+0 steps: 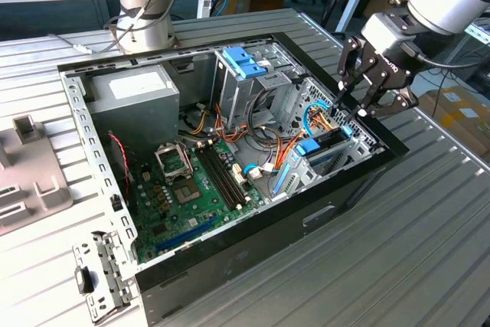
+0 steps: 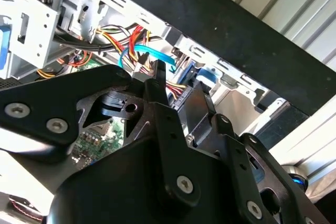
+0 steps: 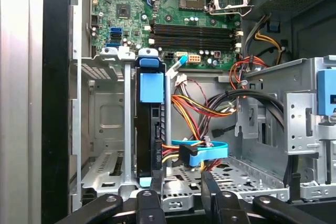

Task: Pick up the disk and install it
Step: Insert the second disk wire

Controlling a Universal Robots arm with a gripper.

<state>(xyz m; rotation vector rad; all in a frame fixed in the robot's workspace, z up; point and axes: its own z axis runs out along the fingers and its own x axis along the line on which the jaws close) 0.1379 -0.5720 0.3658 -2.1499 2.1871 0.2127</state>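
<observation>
The disk [image 1: 331, 142] sat edge-on in the drive bay at the right of centre in the exterior view, a dark slab with blue trim slotted into the open computer case [image 1: 230, 266], apparently so its connector end faced the cables. Right above it, at upper right, the gripper [image 1: 354, 105] hung over the bay with its fingers still short of the disk; they stood a little apart, and did not yet pinch the disk. The grey power supply [image 1: 136, 89] sat at the upper left of the case, the motherboard [image 1: 191, 189] below it. In the second wrist view the black gripper linkage filled the lower half, one finger [image 2: 157, 85] reaching up at centre towards the dark disk [image 2: 191, 106], beside a blue ribbon cable [image 2: 149, 53] at upper centre. In the first wrist view the disk [image 3: 152, 124] stood upright left of centre, blue latch tab [image 3: 151, 86] on its face, held between the bay's metal rails [image 3: 127, 119]. The fingertips [image 3: 156, 182] at the bottom edge sat narrowly parted, one near the disk's near end but not yet touching it.
</observation>
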